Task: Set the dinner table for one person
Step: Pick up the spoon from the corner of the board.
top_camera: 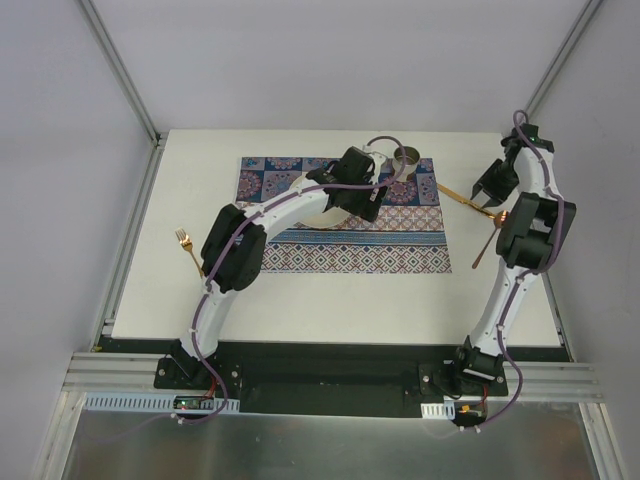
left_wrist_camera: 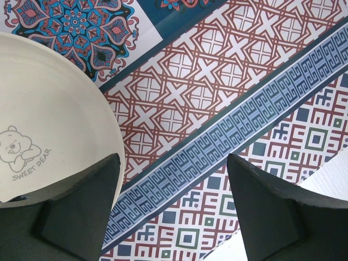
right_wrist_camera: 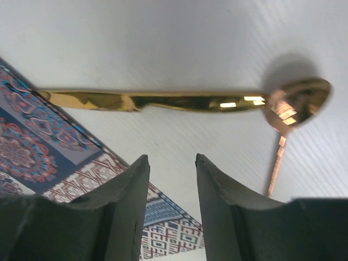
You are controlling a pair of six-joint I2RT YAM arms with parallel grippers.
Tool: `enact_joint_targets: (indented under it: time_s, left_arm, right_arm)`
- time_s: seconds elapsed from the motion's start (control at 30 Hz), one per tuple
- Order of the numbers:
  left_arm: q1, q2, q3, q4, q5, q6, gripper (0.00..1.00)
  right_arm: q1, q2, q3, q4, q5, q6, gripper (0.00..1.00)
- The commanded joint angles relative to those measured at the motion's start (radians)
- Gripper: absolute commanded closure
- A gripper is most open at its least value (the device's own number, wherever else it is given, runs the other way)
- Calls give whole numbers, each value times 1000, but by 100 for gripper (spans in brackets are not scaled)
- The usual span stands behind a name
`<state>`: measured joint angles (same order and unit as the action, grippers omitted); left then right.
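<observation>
The white dinner table (top_camera: 300, 300) holds a blue-and-red patterned placemat (top_camera: 400, 245). A cream plate (top_camera: 322, 214) with a bear drawing lies on the placemat, partly under my left arm. A metal cup (top_camera: 406, 160) stands at the placemat's far edge. A gold knife (top_camera: 460, 197) and a copper spoon (top_camera: 488, 238) lie to the right of the placemat. A copper fork (top_camera: 187, 250) lies on the left. My left gripper (left_wrist_camera: 174, 160) is open and empty above the placemat (left_wrist_camera: 217, 109), beside the plate (left_wrist_camera: 49, 119). My right gripper (right_wrist_camera: 171, 157) is open and empty just short of the knife (right_wrist_camera: 147, 100) and spoon (right_wrist_camera: 296, 100).
Aluminium frame rails (top_camera: 130, 230) run along the table's left and right edges and rise at the far corners. Grey walls enclose the table. My right arm's elbow (top_camera: 530, 230) hangs over the table's right side, next to the spoon.
</observation>
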<state>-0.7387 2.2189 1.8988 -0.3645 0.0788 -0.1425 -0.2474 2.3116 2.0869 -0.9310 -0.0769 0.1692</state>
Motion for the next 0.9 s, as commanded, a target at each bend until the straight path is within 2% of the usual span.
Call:
enact_joint_targets:
  time_s: [0.0, 0.33, 0.7, 0.87]
  left_arm:
    - [-2, -80, 0, -2, 13, -11, 21]
    - [5, -88, 5, -2, 6, -8, 21]
    - [78, -128, 29, -2, 59, -46, 21]
    - [90, -123, 31, -2, 65, -55, 21]
  right_arm:
    - [-67, -185, -134, 50, 45, -7, 58]
    - [-136, -215, -234, 67, 118, -10, 58]
    - [-214, -135, -188, 118, 85, -40, 47]
    - [-256, -66, -128, 123, 0, -63, 46]
